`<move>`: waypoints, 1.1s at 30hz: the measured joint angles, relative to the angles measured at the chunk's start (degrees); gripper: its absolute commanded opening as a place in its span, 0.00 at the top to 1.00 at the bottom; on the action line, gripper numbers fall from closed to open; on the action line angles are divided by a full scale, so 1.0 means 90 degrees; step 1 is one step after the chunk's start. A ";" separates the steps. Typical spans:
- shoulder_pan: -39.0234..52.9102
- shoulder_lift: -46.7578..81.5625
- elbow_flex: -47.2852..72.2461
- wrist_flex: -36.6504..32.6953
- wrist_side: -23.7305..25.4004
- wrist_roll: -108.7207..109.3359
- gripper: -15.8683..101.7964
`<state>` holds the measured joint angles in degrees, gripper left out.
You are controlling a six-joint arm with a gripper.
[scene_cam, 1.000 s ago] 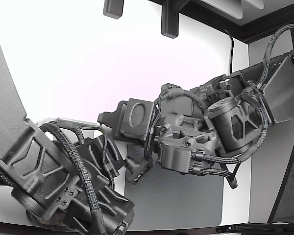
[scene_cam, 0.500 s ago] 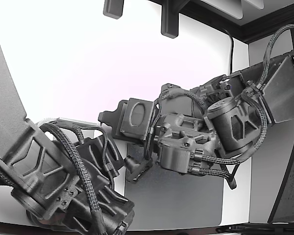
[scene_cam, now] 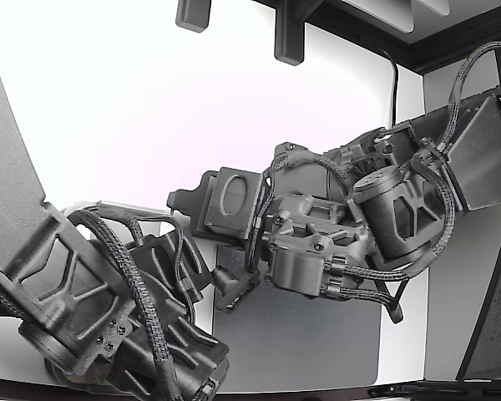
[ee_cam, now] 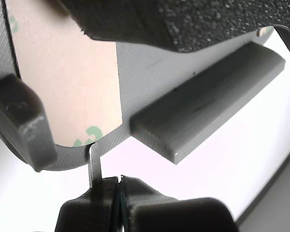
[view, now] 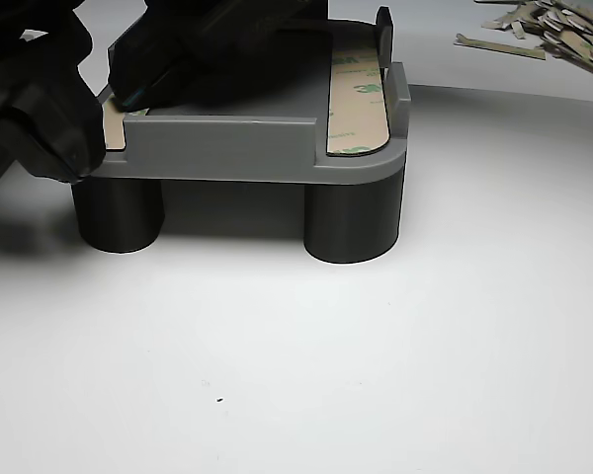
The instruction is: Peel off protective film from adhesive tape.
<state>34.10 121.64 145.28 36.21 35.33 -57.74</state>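
Observation:
In the wrist view a tan adhesive tape (ee_cam: 67,82) with green print lies on a grey printed part (ee_cam: 150,67). From the tape's corner a thin tab of protective film (ee_cam: 94,164) runs down into my gripper (ee_cam: 120,182), whose fingers are pressed together. A black foam-padded gripper (ee_cam: 208,24) of the second arm rests on the part. The other view shows the part (view: 217,153) on two dark round legs. My gripper (view: 79,148) is at the corner where one tape strip (view: 115,126) ends. A second tape strip (view: 358,94) lies along the opposite side.
A heap of peeled film pieces (view: 558,25) lies at the back right of the other view on the white table (view: 326,355). In the exterior view both arms crowd over a grey mat (scene_cam: 317,334), and black brackets (scene_cam: 288,33) hang overhead.

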 measured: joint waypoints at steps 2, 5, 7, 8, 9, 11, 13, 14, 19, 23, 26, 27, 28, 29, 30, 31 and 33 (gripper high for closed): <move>0.0000 0.0000 -0.0020 0.0000 0.0000 0.0010 0.96; 0.0000 -0.0020 -0.0029 0.0000 0.0000 0.0029 0.96; 0.0000 -0.0029 -0.0029 0.0000 0.0000 0.0029 0.96; 0.0010 -0.0039 -0.0039 0.0000 0.0000 0.0039 0.96; 0.0010 -0.0049 -0.0039 0.0000 0.0000 0.0049 0.96; 0.0010 -0.0049 -0.0049 0.0020 0.0000 0.0049 0.96; 0.0020 -0.0049 -0.0049 0.0029 0.0000 0.0049 0.96; 0.0020 -0.0059 -0.0059 0.0029 0.0010 0.0049 0.96; 0.0020 -0.0059 -0.0059 0.0049 0.0029 0.0049 0.96; 0.0020 -0.0059 -0.0059 0.0068 0.0039 0.0049 0.96; 0.0020 -0.0059 -0.0059 0.0078 0.0039 0.0049 0.96; 0.0020 -0.0059 -0.0059 0.0078 0.0039 0.0049 0.96; 0.0029 -0.0068 -0.0059 0.0068 0.0039 0.0049 0.96; 0.0049 -0.0068 -0.0059 0.0068 0.0039 0.0049 0.96; 0.0059 -0.0088 -0.0059 0.0059 0.0049 0.0049 0.96; 0.0068 -0.0088 -0.0059 0.0059 0.0068 0.0078 0.96; 0.0078 -0.0098 -0.0059 0.0059 0.0088 0.0098 0.96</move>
<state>34.80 120.76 144.76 36.74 36.12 -56.87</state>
